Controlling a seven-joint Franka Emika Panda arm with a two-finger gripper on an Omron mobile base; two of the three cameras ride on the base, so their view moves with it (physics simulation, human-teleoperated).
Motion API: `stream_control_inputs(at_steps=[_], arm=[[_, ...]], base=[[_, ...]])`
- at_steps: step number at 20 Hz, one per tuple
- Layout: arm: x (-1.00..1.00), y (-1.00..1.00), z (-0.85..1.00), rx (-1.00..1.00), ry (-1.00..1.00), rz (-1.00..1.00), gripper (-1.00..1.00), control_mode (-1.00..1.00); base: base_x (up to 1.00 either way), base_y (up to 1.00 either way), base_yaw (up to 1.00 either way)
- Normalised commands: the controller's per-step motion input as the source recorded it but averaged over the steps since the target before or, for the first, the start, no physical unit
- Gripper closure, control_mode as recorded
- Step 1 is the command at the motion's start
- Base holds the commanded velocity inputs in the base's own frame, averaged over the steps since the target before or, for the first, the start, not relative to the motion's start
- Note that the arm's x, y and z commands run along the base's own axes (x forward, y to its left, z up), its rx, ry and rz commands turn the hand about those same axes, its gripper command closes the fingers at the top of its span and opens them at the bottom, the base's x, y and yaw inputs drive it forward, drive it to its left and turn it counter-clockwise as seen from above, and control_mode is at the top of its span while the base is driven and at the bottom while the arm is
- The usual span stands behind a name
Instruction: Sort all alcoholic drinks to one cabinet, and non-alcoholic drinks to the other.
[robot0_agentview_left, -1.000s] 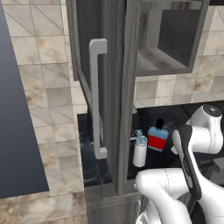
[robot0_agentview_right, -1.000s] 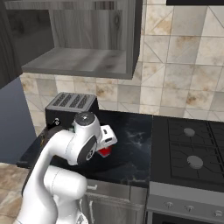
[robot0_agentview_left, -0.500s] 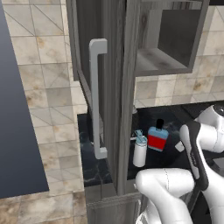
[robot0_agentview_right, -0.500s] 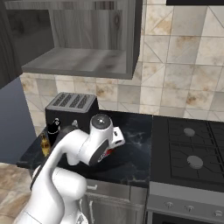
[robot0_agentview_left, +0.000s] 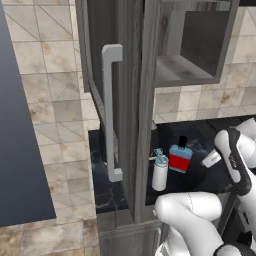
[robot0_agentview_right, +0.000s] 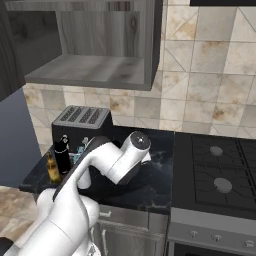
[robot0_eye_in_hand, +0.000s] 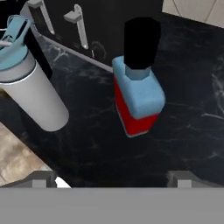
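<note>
In the left base view, the cabinet door (robot0_agentview_left: 131, 100) is standing open edge-on, its pale bar handle (robot0_agentview_left: 111, 112) facing the camera. On the dark counter (robot0_agentview_left: 200, 145) at about four o'clock from the handle, the red bottle (robot0_agentview_left: 179, 156) with blue shoulders and black cap is standing upright, and the white bottle (robot0_agentview_left: 159, 170) with a teal lid is standing just beside it at its eight o'clock. The white arm is reaching in from the lower right toward them.

In the right base view, the arm is crossing the counter in front of a toaster (robot0_agentview_right: 82, 120). At the counter's nine o'clock end, the black bottle (robot0_agentview_right: 62, 154) and the amber bottle (robot0_agentview_right: 51, 168) are standing close together, both upright.

In the hand view, the gripper (robot0_eye_in_hand: 113, 179) is hanging off to one side of the red bottle (robot0_eye_in_hand: 136, 97) with its two tips spread wide and nothing between them. The white bottle (robot0_eye_in_hand: 30, 85) is sitting at ten o'clock, well clear of the tips.

The red bottle is looking rigid and smooth, likely glass or hard plastic, so probably slippery and moderately heavy. Its squat flat-sided body seems the safer place to clamp, below the shoulders, rather than the narrow cap. No label or writing is readable on any bottle.
</note>
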Motion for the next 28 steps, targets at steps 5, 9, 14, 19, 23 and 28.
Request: stream_control_inputs(at_steps=[5,9,14,19,23,28], arm=[[0.30,-0.02,0.00,0.12,0.00,0.08,-1.00,-1.00],[0.34,0.00,0.00,0.09,0.00,0.06,-1.00,-1.00],[0.35,0.00,0.00,0.04,0.00,0.04,-1.00,-1.00],[0.31,0.00,0.00,0.00,-0.01,0.02,-1.00,-1.00],[0.29,0.00,-0.01,0.00,-0.01,0.00,-1.00,-1.00],[0.24,0.01,-0.03,0.00,0.00,0.00,-1.00,-1.00]], base=[[0.00,0.00,0.00],[0.00,0.00,0.00],[0.00,0.00,0.00],[0.00,0.00,0.00],[0.00,0.00,0.00],[0.00,0.00,0.00]])
